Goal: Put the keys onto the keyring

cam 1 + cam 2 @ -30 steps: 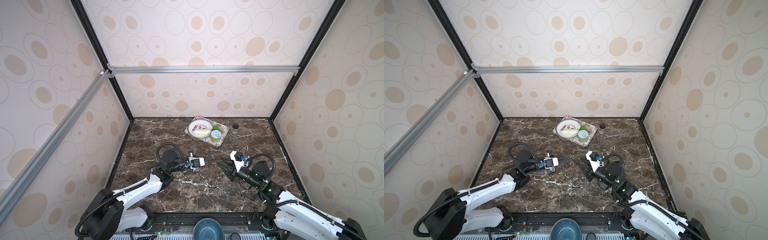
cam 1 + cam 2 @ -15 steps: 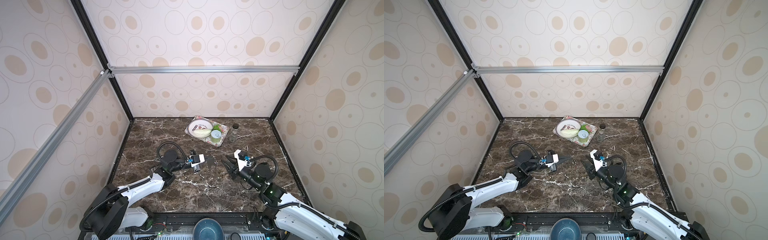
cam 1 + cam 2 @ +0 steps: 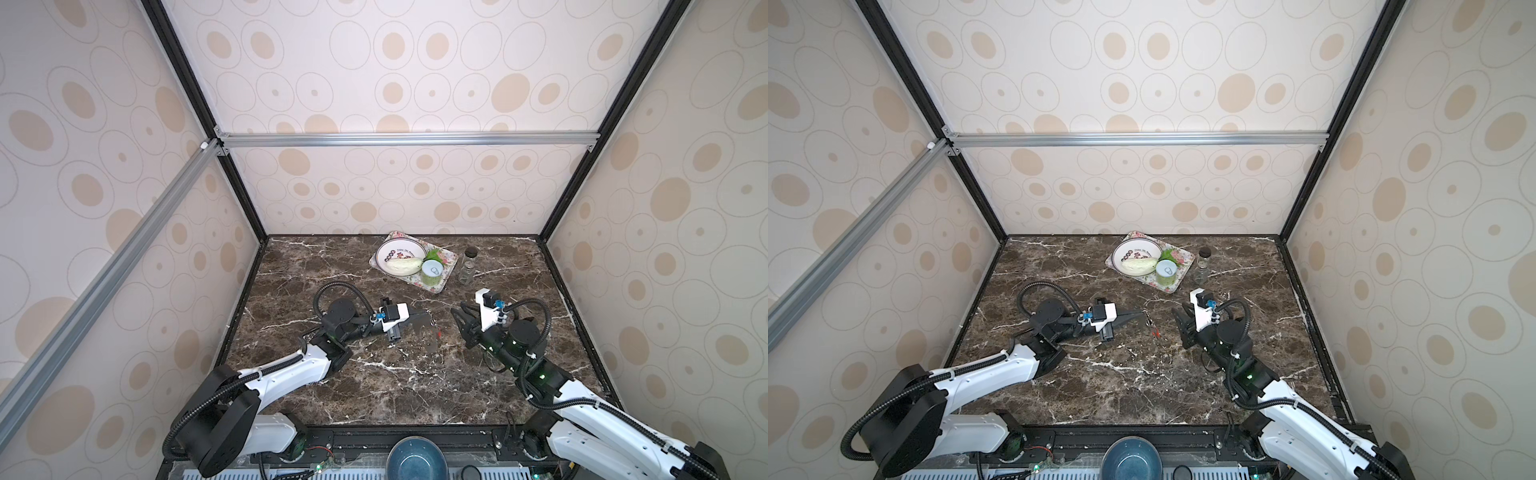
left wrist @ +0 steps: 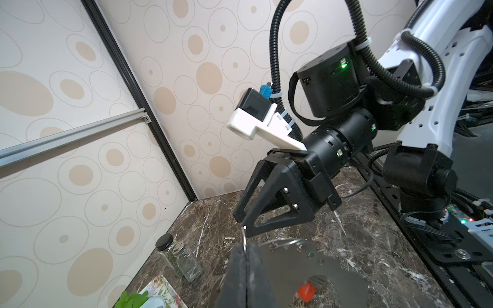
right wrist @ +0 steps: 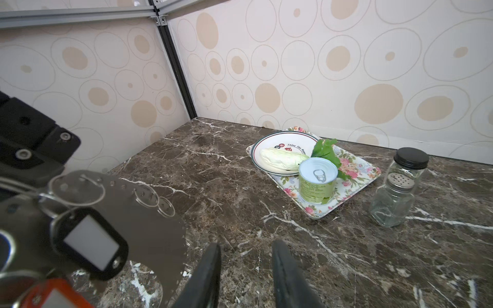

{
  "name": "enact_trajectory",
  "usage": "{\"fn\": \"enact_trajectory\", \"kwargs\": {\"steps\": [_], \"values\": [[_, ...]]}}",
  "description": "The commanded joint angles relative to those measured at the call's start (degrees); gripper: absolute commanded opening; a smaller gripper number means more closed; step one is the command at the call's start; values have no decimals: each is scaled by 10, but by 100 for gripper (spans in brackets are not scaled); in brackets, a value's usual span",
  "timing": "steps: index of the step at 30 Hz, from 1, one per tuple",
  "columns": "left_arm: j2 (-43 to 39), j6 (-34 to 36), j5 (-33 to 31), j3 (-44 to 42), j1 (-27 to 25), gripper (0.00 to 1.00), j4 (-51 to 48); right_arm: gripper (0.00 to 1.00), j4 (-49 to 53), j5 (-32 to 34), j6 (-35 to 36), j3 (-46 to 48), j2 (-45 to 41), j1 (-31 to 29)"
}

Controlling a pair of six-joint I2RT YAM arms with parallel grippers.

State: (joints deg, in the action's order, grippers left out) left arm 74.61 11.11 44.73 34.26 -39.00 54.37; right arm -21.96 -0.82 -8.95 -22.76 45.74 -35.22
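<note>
Right wrist view: keyring (image 5: pixel 160 229) with both keys (image 5: pixel 90 242) dangling, clamped by left gripper (image 3: pixel 424 319); right gripper (image 3: pixel 459 311), at its 3 o'clock in a top view, parted, empty.

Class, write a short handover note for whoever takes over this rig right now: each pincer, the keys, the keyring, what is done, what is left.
Pincers: left pincer shut on the keyring, holding it raised; right pincer open, empty, apart from it.
Keys: black-tag key and red-tag key hang from the keyring.
Done: both seem attached, though the links are partly blurred.
Left: confirm both links, then probably set the keyring down.
</note>
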Motion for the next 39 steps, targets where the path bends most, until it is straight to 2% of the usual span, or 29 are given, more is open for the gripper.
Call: {"fn": "enact_trajectory", "kwargs": {"steps": [1, 10, 18, 27, 39], "values": [[10, -18, 10, 31, 0, 0, 40, 34, -22, -44, 1, 1, -12, 1], [32, -11, 33, 48, 0, 0, 30, 34, -68, -128, 7, 14, -6, 1], [32, -8, 44, 48, 0, 0, 28, 32, -85, -164, 7, 15, 12, -5], [38, 4, 53, 52, 0, 0, 18, 34, -76, -206, 24, 5, 3, -23], [41, 8, 81, 56, -1, 0, 14, 39, -55, -192, 45, -4, 9, -40]]}}
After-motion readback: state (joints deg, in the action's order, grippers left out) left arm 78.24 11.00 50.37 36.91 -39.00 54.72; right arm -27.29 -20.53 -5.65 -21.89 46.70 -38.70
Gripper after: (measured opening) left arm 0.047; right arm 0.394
